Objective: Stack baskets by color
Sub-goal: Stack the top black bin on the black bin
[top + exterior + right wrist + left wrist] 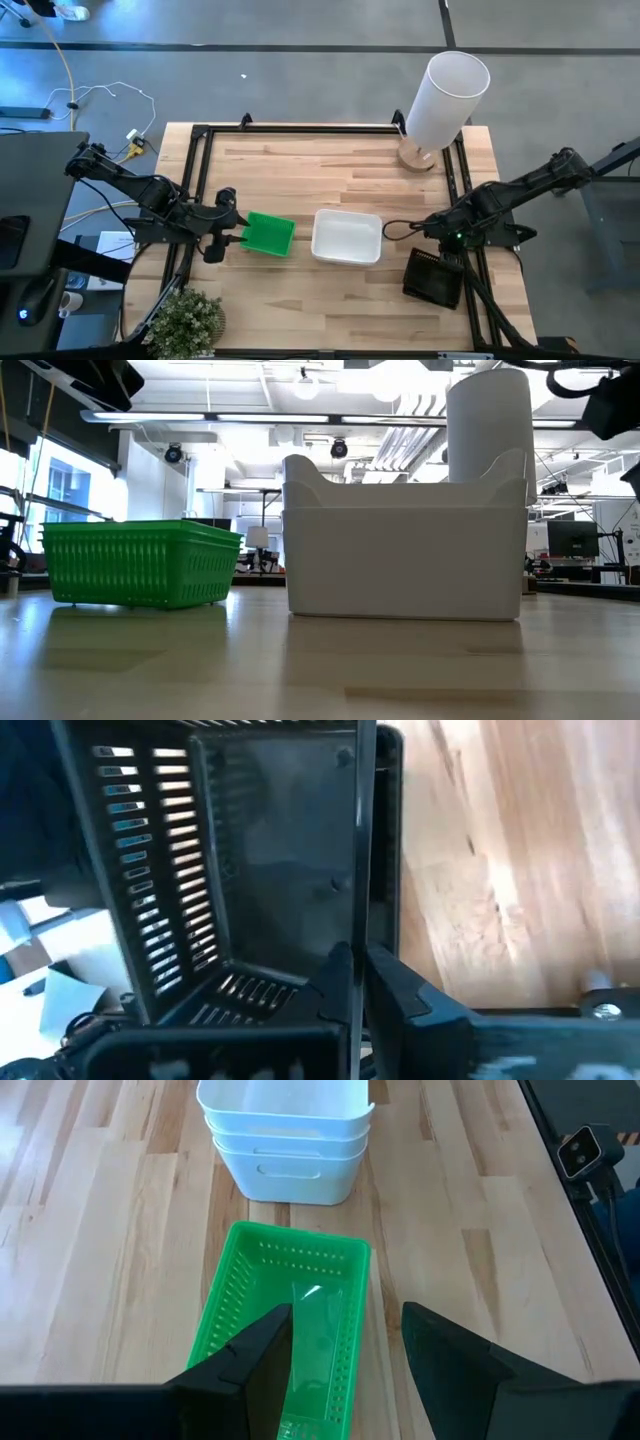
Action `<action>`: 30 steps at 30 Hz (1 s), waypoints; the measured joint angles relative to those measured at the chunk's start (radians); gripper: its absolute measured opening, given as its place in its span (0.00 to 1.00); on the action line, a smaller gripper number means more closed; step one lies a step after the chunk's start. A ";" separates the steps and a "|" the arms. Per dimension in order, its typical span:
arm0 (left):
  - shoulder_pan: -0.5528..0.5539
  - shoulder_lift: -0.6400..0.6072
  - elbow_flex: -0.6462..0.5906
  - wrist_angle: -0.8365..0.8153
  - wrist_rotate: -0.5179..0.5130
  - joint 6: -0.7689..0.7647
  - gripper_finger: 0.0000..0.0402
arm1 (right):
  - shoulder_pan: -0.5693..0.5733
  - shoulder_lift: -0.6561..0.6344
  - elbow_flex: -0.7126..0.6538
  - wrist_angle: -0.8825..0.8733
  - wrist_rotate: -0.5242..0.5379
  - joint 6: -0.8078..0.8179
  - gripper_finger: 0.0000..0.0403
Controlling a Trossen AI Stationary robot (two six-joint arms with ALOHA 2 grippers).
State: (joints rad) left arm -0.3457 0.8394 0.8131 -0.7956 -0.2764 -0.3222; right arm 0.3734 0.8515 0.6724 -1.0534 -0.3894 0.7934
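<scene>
A green basket (268, 233) (285, 1330) rests on its bottom left of the table's middle. To its right stands a nested stack of white baskets (346, 236) (285, 1140). My left gripper (228, 232) (345, 1330) is open at the green basket's left end, one finger over its inside and one beyond its long wall; no touch shows. A black basket (433, 275) with slotted sides hangs near the table's right edge, with my right gripper (440, 255) (355, 965) shut on it. My right gripper pinches the top rim of one of the black basket's walls (357, 920), one finger inside the basket and one outside. The fingers come from above, slanting down. The basket hangs tilted below them; whether any part rests on the table cannot be told.
A tall white cylinder (440, 100) on a wooden base stands at the far right corner. A potted plant (188, 320) sits at the near left corner. A black frame rail (196, 180) runs along the table's sides. Bare wood lies between the baskets and the far edge.
</scene>
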 joint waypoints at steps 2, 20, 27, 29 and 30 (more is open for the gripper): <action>0.000 0.000 0.000 0.000 0.000 0.000 0.44 | 0.018 -0.001 -0.008 0.019 -0.007 0.013 0.00; 0.000 0.000 0.000 0.017 -0.049 -0.019 0.44 | 0.186 0.056 -0.008 0.015 0.145 0.045 0.00; 0.001 0.000 0.000 0.022 -0.053 -0.019 0.44 | 0.197 0.116 -0.008 0.020 0.128 0.045 0.00; 0.006 0.000 0.000 0.029 -0.053 -0.019 0.44 | 0.197 0.126 -0.008 0.021 0.144 0.045 0.00; 0.009 0.000 0.000 0.034 -0.053 -0.019 0.44 | 0.197 0.130 -0.008 0.022 0.157 0.045 0.00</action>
State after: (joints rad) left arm -0.3369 0.8395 0.8131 -0.7617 -0.3290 -0.3413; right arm 0.5705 0.9815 0.6643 -1.0313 -0.2323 0.8379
